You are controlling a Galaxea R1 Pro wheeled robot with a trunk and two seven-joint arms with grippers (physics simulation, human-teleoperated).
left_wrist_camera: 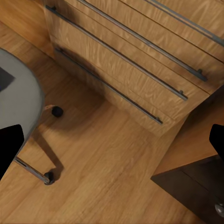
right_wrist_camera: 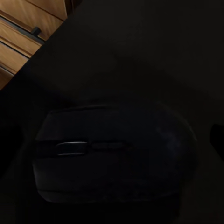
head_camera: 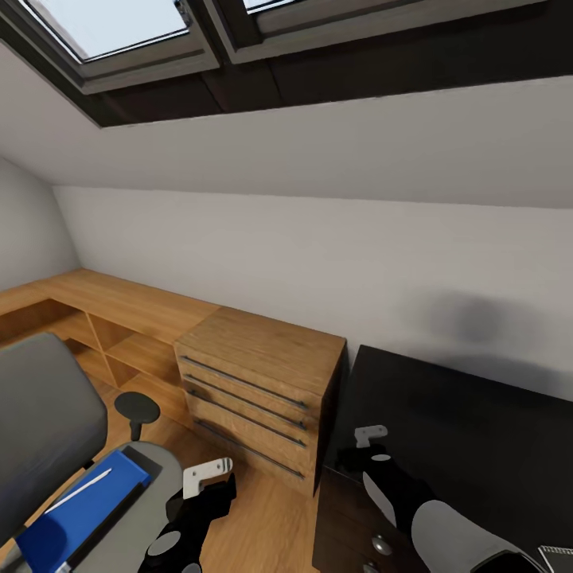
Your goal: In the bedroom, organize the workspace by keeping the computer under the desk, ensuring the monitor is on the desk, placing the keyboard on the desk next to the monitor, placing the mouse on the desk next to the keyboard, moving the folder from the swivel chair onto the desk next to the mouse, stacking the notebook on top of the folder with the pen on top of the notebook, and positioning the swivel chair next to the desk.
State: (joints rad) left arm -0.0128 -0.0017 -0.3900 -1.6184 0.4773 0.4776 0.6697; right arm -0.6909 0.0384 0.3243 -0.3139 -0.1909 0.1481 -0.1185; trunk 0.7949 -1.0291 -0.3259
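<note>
Head view: two arms at bottom edge. Left gripper over floor beside swivel chair; one blue folder on seat, one pen atop it. Right gripper over desk; fingers hard to read. Notebook cut off at corner. One oak drawer unit.

Left wrist view: jaws spread, nothing between; chair seat edge, two casters.

Right wrist view: one mouse on desk between fingertips; grip cannot tell, too dark.

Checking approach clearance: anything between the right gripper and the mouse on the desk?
Nothing visible does. In the right wrist view the mouse lies directly ahead of the right gripper on the black desk, with only bare desktop around it. The oak drawers stand off to the side, outside that path.
</note>
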